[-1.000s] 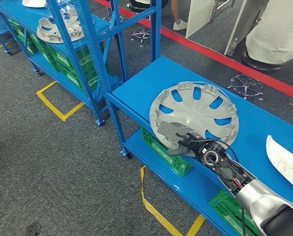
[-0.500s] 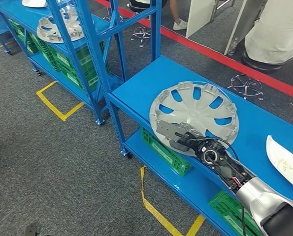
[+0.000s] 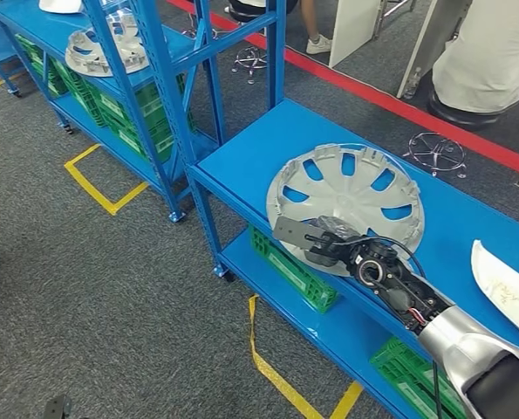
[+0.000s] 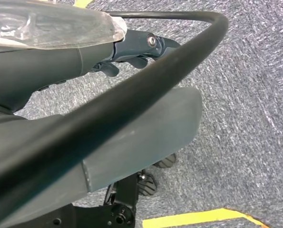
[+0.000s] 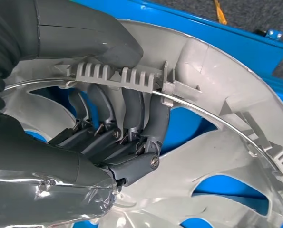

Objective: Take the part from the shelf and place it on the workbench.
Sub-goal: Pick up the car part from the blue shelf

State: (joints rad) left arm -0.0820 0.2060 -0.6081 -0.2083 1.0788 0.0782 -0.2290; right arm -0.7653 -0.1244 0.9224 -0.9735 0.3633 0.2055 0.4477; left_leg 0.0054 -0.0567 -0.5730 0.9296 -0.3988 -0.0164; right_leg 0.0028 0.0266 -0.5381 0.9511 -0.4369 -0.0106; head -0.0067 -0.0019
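Big blue counter (image 3: 256, 148) runs from the centre of the head view down to the lower right, and lying flat on top of it, right of centre, is the part (image 3: 349, 196) — a silver-grey wheel cover with blue showing through its slots, its near rim just at the counter's front edge. Behind it, in the upper left, stands the blue shelf (image 3: 145, 61), carrying another grey wheel cover (image 3: 102, 48) on its upper level and green crates (image 3: 138, 113) below. A further green crate (image 3: 292, 266) sits on the counter's lower deck, directly under the part.

Coming up from the lower right corner, the silver right arm reaches in, and the right hand (image 3: 319, 240) is on the near rim of the part. The right wrist view makes it plain: dark fingers (image 5: 132, 114) curl up behind the ribbed rim from inside, the thick thumb presses on it from the other side, so the fingers are clamped on the part's edge. The part lies on the blue surface beneath it.

Left hand (image 4: 140, 45): in the left wrist view, dark fingers hang over grey carpet with nothing in them; whether they are spread or curled, I cannot tell.

Yellow tape (image 3: 99, 188) marks the carpet at left. A white piece (image 3: 507, 288) lies at the counter's right edge. A person's pale clothing (image 3: 487, 52) sits upper right.
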